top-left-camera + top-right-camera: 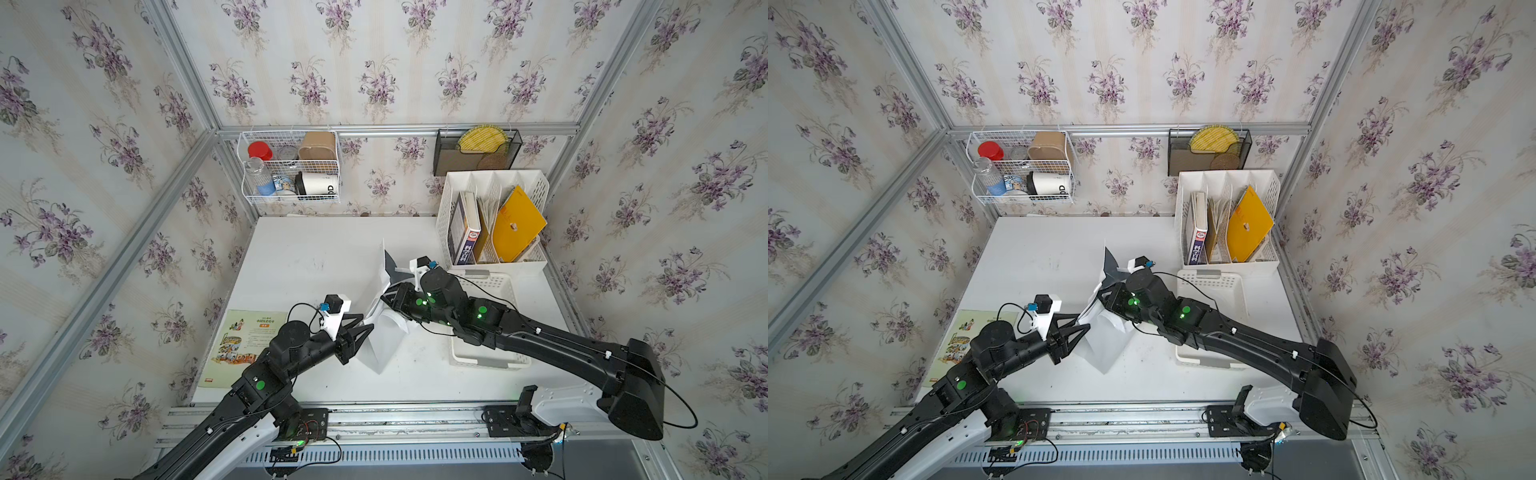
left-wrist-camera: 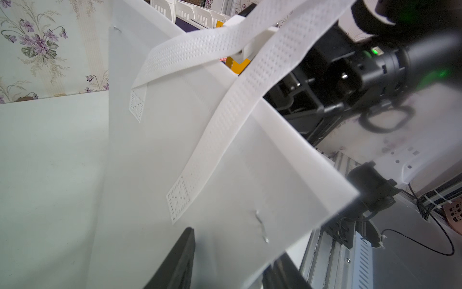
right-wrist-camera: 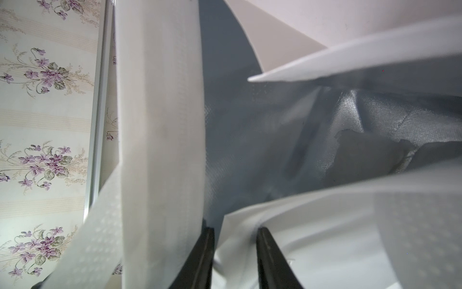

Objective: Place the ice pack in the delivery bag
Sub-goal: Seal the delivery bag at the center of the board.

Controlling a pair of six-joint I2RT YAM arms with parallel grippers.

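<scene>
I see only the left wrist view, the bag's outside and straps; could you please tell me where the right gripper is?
Observer: The right gripper is at the mouth of the delivery bag, pointing in.
Operator: What is inside?
Observer: The right wrist view shows silver foil lining; no ice pack shows there.
Operator: Is it on the table?
Observer: Not in the top views; the right arm hides part of the white tray.

The tips of the right pincer (image 3: 236,235) show at the delivery bag's mouth in both top views; tray (image 1: 490,362) — half-covered.
</scene>
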